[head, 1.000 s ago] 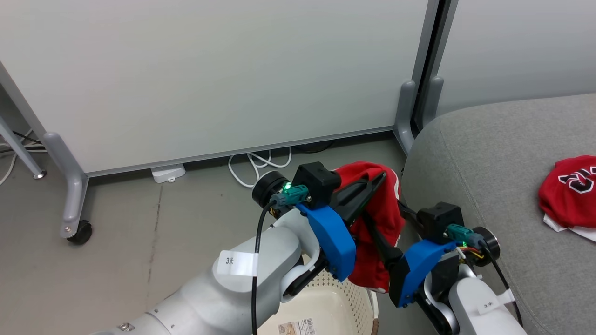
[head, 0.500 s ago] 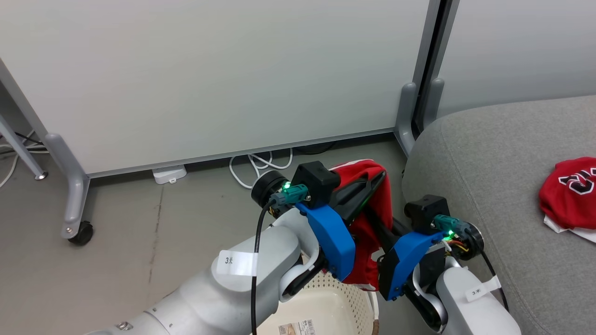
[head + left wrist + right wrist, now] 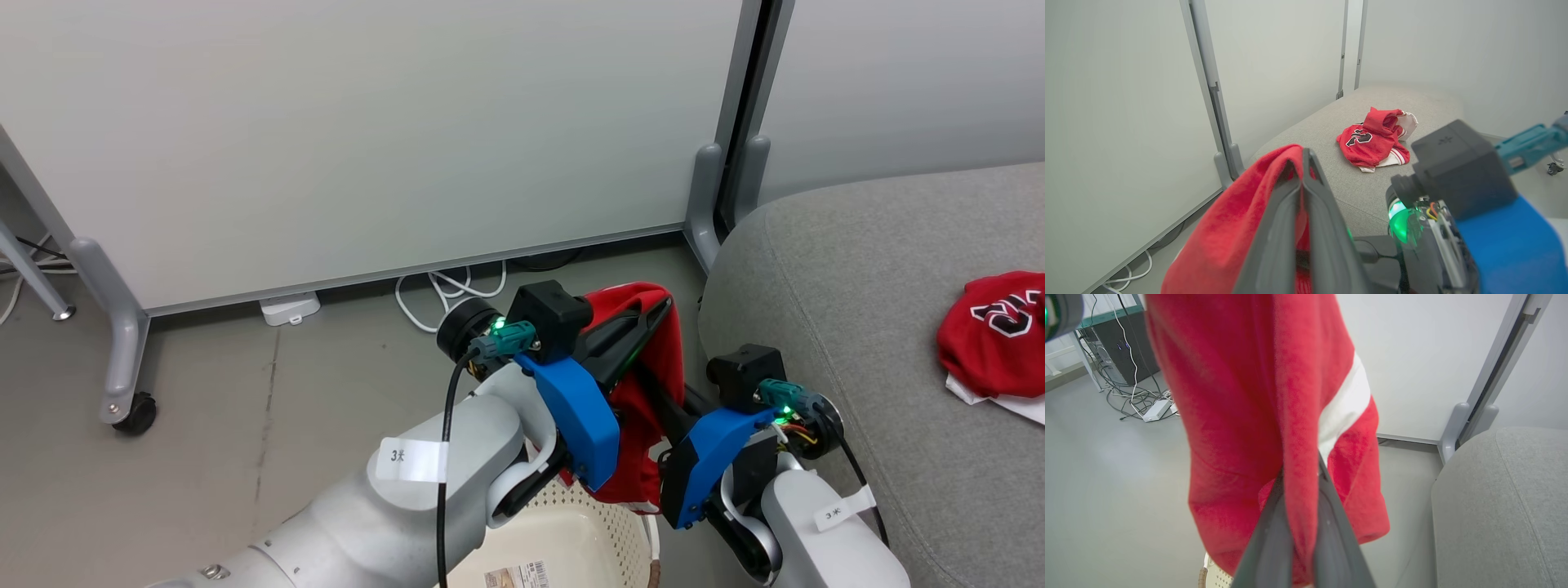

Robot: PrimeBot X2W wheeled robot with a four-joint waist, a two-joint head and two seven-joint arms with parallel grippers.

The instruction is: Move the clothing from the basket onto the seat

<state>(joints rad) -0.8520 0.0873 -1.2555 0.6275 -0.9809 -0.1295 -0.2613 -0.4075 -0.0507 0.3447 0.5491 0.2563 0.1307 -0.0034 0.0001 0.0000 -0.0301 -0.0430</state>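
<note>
The step in hand appears to be the carrying of a garment from the basket to the seat. The left gripper [image 3: 667, 306] is closed tight on the upper fold of the red garment [image 3: 653, 371], and the cloth hangs down from its fingers above the basket [image 3: 600, 535]. The right gripper [image 3: 1300, 473] is closed as well. Its two fingers pinch a lower part of the same garment, below the white stripe [image 3: 1345, 404]. So the garment is held at two places, in the air, just beside the rounded edge of the seat [image 3: 857, 343]. Its hem hangs near the basket's rim; whether it touches cannot be told.

The other garment [image 3: 992, 339], the one with lettering, lies on the seat, well apart from both grippers. The visible part of the basket floor bears only a paper label [image 3: 518, 576] — the rest is hidden behind the arms.

The next move probably calls for the left gripper to let go and the right arm to carry the garment toward the robot's right and somewhat upward, so that the hanging hem passes over the seat's edge without catching. The two grips should keep their spacing until the left one opens — if they pull apart, the soft cloth may slip out. Only over the grey fabric should the right fingers let go.
</note>
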